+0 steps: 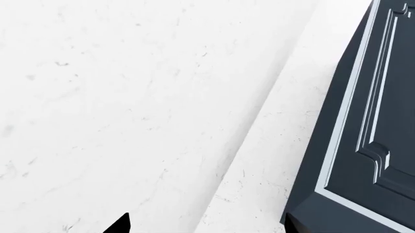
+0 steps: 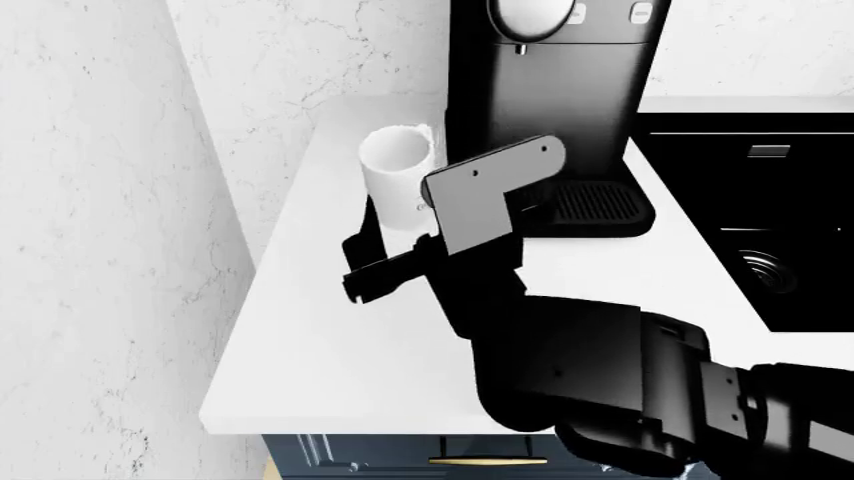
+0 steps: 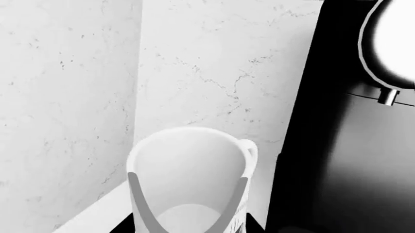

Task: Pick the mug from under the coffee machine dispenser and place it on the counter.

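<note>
Looking across the counter (image 2: 320,330), we see our right hand (image 2: 380,250) pinching the mug (image 2: 396,170), which stands upright at nine o'clock from the coffee machine dispenser (image 2: 561,110); we cannot tell our left hand's state.

White mug (image 2: 398,172) upright in right gripper, beside coffee machine dispenser (image 2: 554,110).

The right arm hides the lower side of the mug (image 2: 398,172), and the right pincer (image 2: 390,262) grip is unclear (machine top cut off at 12 o'clock).
</note>
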`<state>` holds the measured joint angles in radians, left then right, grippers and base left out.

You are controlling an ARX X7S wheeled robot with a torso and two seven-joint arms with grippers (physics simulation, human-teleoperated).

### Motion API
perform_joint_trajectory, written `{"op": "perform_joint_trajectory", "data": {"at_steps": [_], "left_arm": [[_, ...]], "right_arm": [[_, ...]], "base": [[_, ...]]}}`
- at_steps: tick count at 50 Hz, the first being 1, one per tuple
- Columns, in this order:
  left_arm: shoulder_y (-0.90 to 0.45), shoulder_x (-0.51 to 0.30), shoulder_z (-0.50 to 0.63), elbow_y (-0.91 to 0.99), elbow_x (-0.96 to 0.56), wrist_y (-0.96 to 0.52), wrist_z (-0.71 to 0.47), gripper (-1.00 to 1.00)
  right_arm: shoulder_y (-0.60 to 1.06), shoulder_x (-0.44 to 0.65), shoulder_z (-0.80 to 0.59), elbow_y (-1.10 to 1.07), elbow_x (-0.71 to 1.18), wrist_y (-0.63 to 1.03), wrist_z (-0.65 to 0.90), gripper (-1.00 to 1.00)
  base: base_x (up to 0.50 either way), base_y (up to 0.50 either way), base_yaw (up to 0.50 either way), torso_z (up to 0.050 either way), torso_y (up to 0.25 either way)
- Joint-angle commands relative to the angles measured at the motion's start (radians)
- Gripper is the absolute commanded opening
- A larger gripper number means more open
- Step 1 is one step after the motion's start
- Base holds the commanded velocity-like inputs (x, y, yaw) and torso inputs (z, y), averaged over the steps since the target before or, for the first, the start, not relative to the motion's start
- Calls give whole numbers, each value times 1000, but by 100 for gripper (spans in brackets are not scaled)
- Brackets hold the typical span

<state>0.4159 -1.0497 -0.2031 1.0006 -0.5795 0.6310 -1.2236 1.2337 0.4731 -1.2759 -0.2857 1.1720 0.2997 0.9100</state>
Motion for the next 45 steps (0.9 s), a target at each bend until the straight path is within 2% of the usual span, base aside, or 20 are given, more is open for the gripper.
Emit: {"op": "perform_joint_trajectory", "data": {"at_steps": [1,45], "left_arm": [[1,2,1,2,3,-3,0,100],[-12,0,18,1,11,-9,-8,100]], "right_arm": [[-31,17,-17,-39,-40,-1,-24,-100],[-151,11,-72,-65,-106,-53,-55,-100]], "base": [[0,0,0,0,0],[0,0,0,0,0]]}}
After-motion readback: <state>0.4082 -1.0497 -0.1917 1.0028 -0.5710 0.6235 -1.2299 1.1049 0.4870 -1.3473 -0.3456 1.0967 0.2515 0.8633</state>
